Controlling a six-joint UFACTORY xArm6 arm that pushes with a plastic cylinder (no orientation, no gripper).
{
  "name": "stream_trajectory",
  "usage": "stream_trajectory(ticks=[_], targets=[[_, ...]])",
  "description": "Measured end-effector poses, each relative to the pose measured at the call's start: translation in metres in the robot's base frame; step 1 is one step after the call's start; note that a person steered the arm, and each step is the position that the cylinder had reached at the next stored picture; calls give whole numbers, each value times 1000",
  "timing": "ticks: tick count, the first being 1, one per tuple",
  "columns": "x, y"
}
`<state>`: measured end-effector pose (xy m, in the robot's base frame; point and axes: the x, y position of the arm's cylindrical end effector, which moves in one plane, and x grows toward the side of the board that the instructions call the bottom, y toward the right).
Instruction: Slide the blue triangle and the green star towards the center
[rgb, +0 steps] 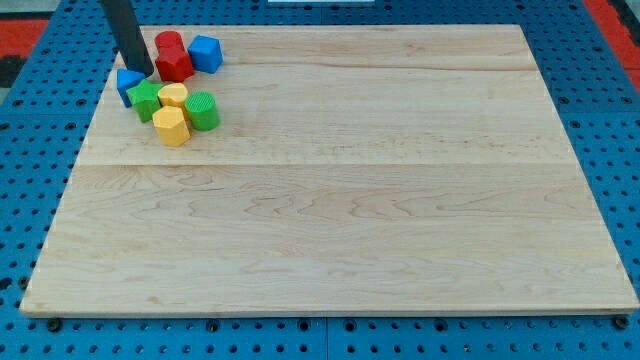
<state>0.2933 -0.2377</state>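
The blue triangle (128, 83) lies near the board's upper left corner, in front of my rod. The green star (146, 100) touches it on its lower right. My tip (143, 72) rests at the blue triangle's upper right edge, between it and the red blocks. All blocks sit in one tight cluster at the view's upper left, far from the board's middle.
A red star (174, 66) and a red cylinder (168, 43) sit right of my tip, with a blue cube (205, 53) beside them. A yellow heart (173, 96), a yellow hexagon (171, 127) and a green cylinder (202, 110) lie below. The wooden board (340, 200) rests on a blue pegboard.
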Motion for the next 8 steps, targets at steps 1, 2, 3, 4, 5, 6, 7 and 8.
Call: stream_trajectory(ticks=[1,2,3,4,5,6,7,8], targets=[[-20,16],[-37,-14],[-38,-41],[-29,-43],[-7,-42],[25,-25],[55,-11],[73,6]])
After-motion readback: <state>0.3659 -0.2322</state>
